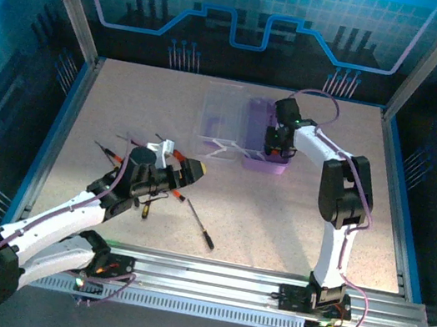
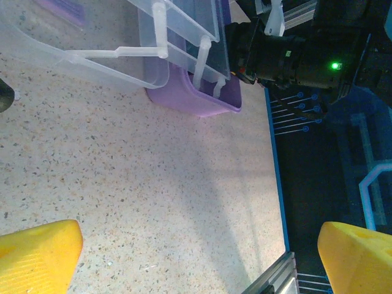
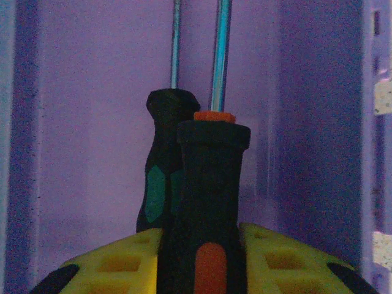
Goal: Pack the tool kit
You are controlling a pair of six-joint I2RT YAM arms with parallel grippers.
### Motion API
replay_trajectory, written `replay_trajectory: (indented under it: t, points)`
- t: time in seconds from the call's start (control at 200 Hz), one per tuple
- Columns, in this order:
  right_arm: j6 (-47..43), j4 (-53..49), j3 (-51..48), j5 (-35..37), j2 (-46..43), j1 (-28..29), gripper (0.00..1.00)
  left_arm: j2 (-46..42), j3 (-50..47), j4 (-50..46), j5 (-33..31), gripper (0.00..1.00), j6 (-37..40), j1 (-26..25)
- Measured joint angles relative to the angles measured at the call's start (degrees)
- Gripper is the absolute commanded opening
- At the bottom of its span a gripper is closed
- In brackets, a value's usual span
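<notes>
Right hand: my right hand is clenched on the handle of an orange-and-black screwdriver, one yellow finger on each side of it. From above, this hand is inside the purple base of the case.
Held screwdriver: its shaft points away from my wrist, along the purple floor of the base.
Green-handled screwdriver: lies in the base just beside the held one, on its left, with its shaft running the same way. I cannot tell whether the two handles touch.
Case: sits on the worktop at the far middle, in front of my right arm. Its purple base is upright and open.
Lid: clear, swung fully open to the left of the base and lying flat.
Left hand: my left hand is released, its yellow fingertips wide apart over bare worktop, with nothing between them. From above, it is near the case, on its near left.
Loose screwdriver: lies flat on the worktop, just beside my left arm on its right.
</notes>
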Motion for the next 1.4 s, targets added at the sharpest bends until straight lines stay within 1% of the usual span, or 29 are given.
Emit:
replay_trajectory:
  t: [0.41, 0.68, 1.131, 1.266, 1.401]
  points:
    - [1.0, 0.0, 0.5, -0.9, 0.8, -0.4, 0.36, 0.0, 0.0, -1.2, -0.4, 0.99, 0.0, 0.0]
    - [1.0, -0.5, 1.2, -1.1, 0.9, -0.5, 0.40, 0.0, 0.0, -1.7, -0.4, 0.99, 0.2, 0.0]
    - [1.0, -0.6, 2.4, -1.0, 0.4, -0.7, 0.39, 0.0, 0.0, -2.6, -0.9, 0.99, 0.2, 0.0]
    - [1.0, -0.6, 1.9, -0.9, -2.2, -0.7, 0.38, 0.0, 0.1, -3.1, -0.9, 0.99, 0.4, 0.0]
    - [1.0, -0.6, 1.5, -0.7, -7.0, -0.7, 0.36, -0.2, 0.3, -4.1, -1.4, 0.99, 0.6, 0.0]
